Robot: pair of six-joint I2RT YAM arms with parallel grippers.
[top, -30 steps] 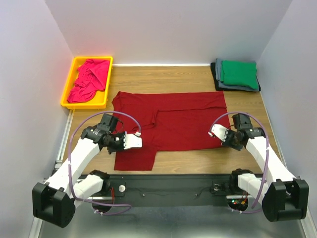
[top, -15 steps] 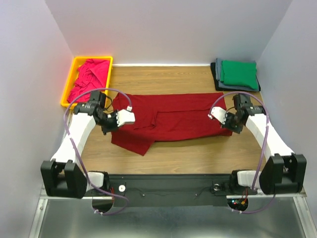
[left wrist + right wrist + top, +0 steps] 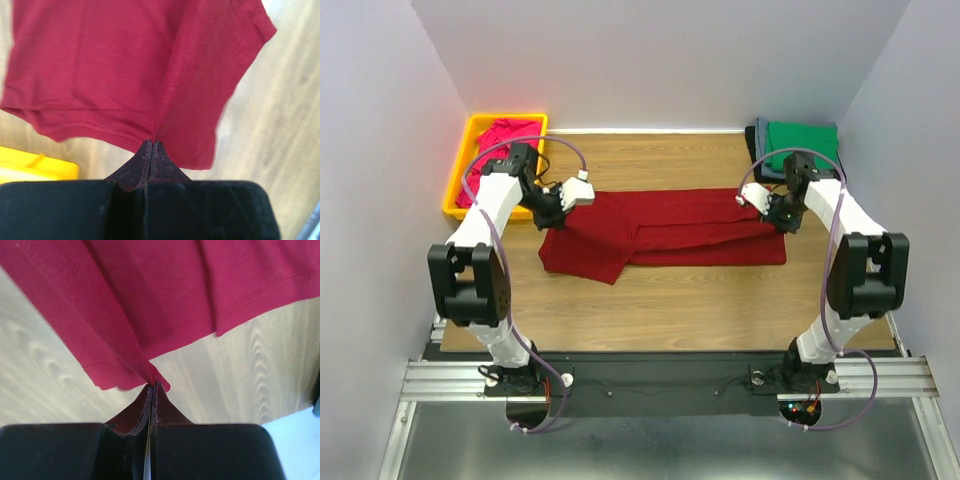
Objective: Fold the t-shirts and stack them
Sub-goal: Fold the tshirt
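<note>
The large dark red t-shirt (image 3: 670, 232) lies folded lengthwise across the middle of the table. My left gripper (image 3: 560, 204) is shut on its left edge (image 3: 151, 135), near the yellow bin. My right gripper (image 3: 772, 212) is shut on its right edge (image 3: 150, 371). Both hold the near half of the shirt doubled over toward the far edge. A sleeve (image 3: 585, 260) sticks out at the near left. The magenta-pink t-shirt (image 3: 500, 135) lies crumpled in the bin. The green t-shirt (image 3: 802, 146) lies folded on top of the grey and black ones at the far right.
The yellow plastic bin (image 3: 460, 165) stands at the far left, its corner showing in the left wrist view (image 3: 35, 162). The folded stack sits in the far right corner by the wall. Bare wooden table (image 3: 700, 300) lies in front of the red shirt.
Both grippers have moved away from the near edge toward the back, carrying the shirt's near edge over itself. The shirt is now a narrower band.
</note>
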